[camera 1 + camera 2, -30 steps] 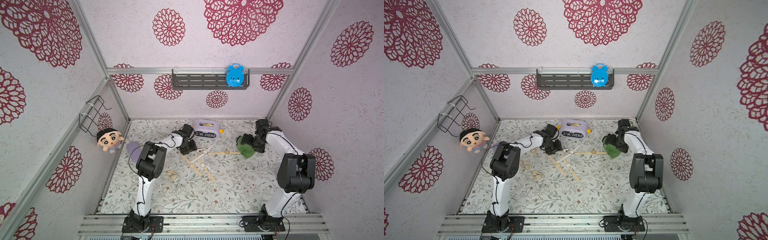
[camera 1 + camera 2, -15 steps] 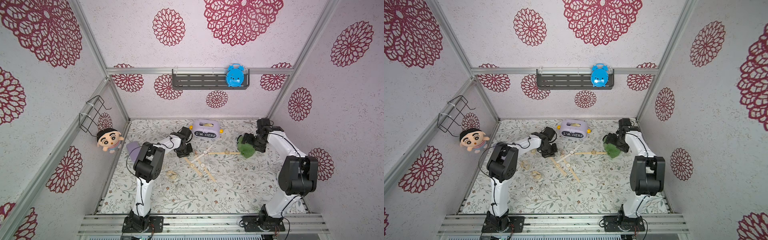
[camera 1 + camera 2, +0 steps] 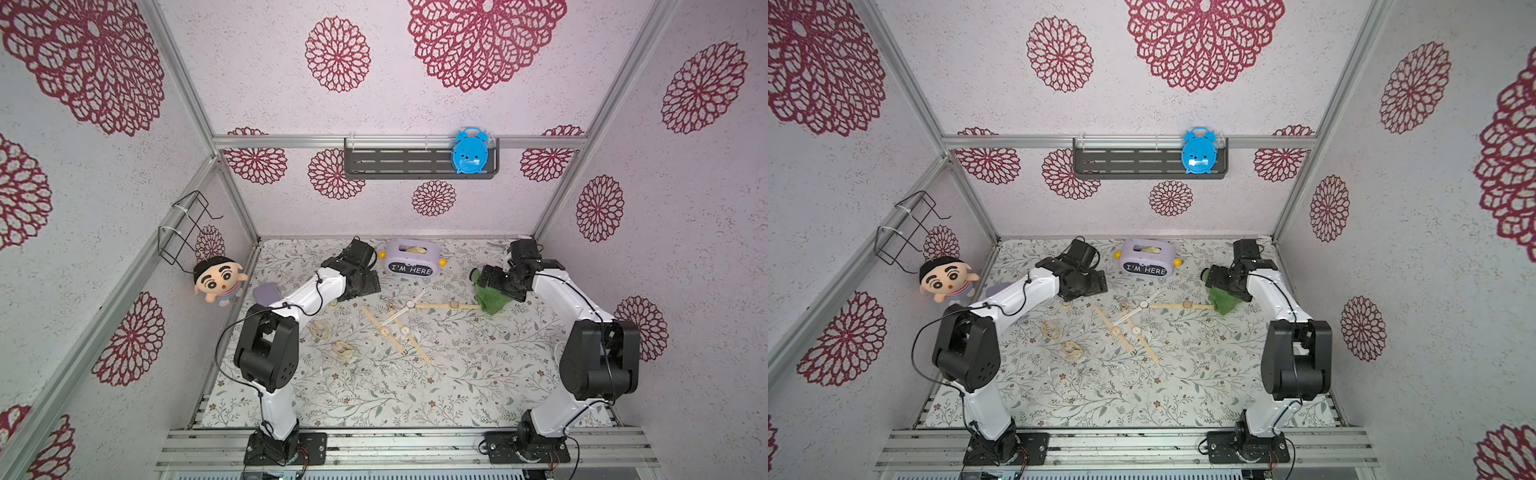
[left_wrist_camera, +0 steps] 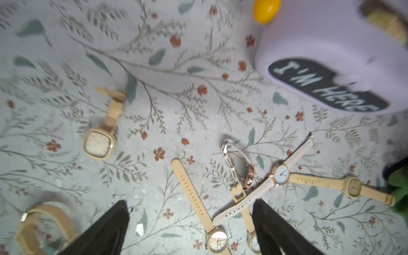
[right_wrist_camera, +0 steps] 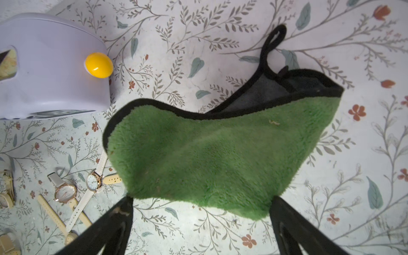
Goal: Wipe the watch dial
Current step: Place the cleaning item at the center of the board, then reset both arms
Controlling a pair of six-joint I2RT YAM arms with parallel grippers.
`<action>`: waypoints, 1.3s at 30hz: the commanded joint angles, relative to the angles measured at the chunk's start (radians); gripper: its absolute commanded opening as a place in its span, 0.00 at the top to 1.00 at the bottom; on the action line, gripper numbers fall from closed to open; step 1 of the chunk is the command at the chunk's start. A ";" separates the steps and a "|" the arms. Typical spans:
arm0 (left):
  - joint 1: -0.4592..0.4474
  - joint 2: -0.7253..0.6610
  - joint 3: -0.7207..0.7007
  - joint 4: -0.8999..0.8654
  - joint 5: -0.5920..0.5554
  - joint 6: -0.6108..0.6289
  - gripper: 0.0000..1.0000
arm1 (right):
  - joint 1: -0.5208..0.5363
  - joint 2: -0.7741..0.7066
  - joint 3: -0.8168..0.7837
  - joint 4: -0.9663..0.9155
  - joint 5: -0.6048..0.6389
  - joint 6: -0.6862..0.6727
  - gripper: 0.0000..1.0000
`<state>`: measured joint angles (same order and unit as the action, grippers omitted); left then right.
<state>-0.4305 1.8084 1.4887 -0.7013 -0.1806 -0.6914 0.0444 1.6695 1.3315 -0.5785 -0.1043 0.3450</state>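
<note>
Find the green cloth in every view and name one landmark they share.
In a top view: green cloth, at one strap end of the tan watch.
In a top view: same spot.
Left wrist: a green sliver at the frame edge.
Right wrist: fills the middle.
Shared landmark: the purple "I'M HERE" box.

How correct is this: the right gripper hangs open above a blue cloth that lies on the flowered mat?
Only the colour is wrong; the right wrist view shows it. The right gripper hangs open above a green cloth that lies on the flowered mat.
</note>
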 commanded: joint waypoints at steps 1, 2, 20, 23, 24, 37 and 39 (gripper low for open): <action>0.065 -0.052 -0.030 0.055 -0.097 0.045 0.04 | 0.003 -0.039 0.060 0.066 0.043 -0.038 0.01; 0.085 -0.066 -0.033 0.059 -0.096 0.049 0.02 | 0.003 -0.035 0.085 0.041 0.051 -0.036 0.01; 0.191 -0.040 0.054 0.034 0.028 0.091 0.03 | -0.075 0.212 0.593 -0.570 0.260 0.019 0.01; 0.190 -0.027 0.084 0.014 0.022 0.100 0.03 | -0.075 0.136 0.472 -0.420 0.183 0.036 0.01; 0.193 -0.027 0.083 0.016 0.020 0.102 0.03 | -0.075 0.107 0.415 -0.339 0.151 0.031 0.01; 0.398 -0.160 -0.255 0.344 -0.069 0.148 0.03 | -0.072 -0.008 -0.107 0.360 0.227 -0.107 0.01; 0.458 -0.212 -0.333 0.383 -0.068 0.152 0.03 | -0.074 -0.049 -0.203 0.444 0.235 -0.134 0.01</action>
<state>-0.0299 1.6947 1.2133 -0.4335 -0.2157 -0.5652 -0.0257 1.7077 1.2026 -0.3225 0.0792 0.2783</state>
